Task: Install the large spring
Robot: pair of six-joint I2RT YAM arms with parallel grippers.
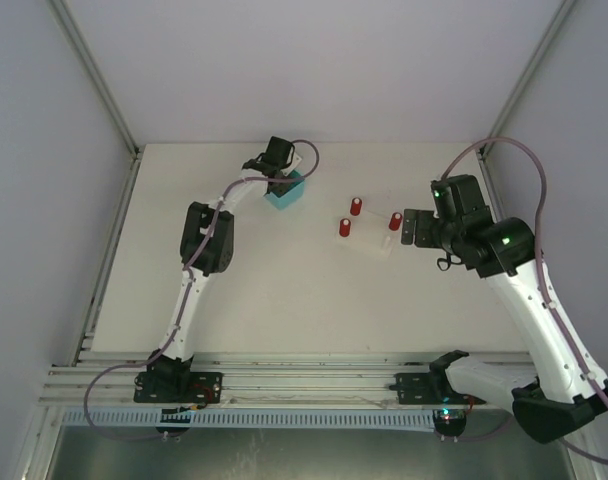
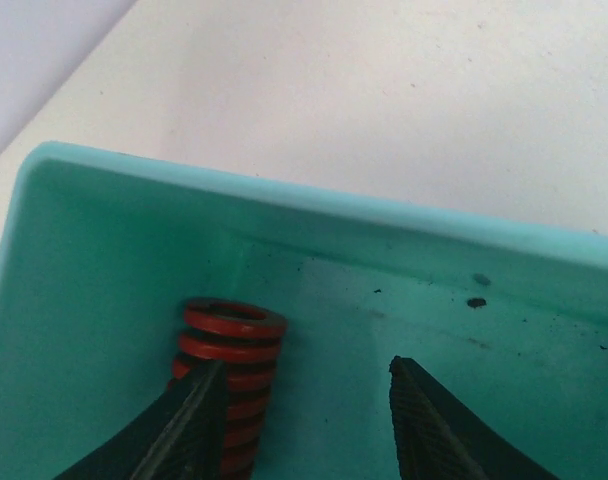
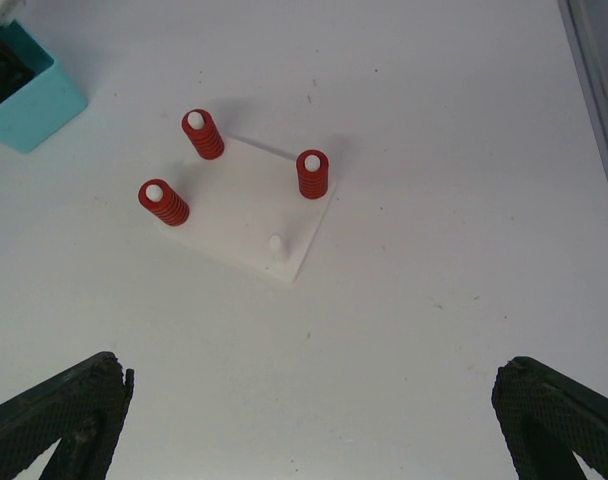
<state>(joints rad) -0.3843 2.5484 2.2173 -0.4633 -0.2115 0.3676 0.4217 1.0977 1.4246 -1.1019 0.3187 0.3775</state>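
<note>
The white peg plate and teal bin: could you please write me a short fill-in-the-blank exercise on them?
Red springs sit on ___ of the four pegs on the white plate.
The left gripper reaches into the teal bin, beside a loose red ___.
The right gripper has its jaws ___.
Missing: three; spring; open.

The white table (image 1: 284, 300) carries two things. A teal bin (image 1: 287, 196) sits near its far edge, left of centre. A white peg plate (image 1: 369, 240) lies well apart, nearer the right edge.
</note>
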